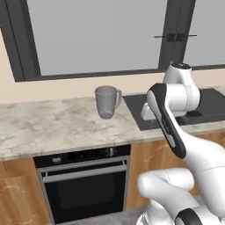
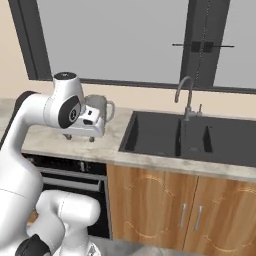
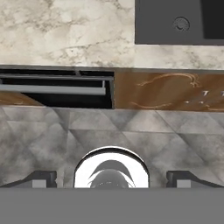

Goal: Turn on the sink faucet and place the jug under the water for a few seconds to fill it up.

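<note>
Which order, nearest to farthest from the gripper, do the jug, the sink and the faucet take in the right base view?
1. jug, right behind the open gripper, on the counter.
2. sink, farther right.
3. faucet, behind the sink, farthest.

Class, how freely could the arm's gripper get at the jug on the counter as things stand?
Probably yes. The jug stands upright and alone on the counter, left of the sink. The gripper has its jaws wide and holds nothing.
</note>
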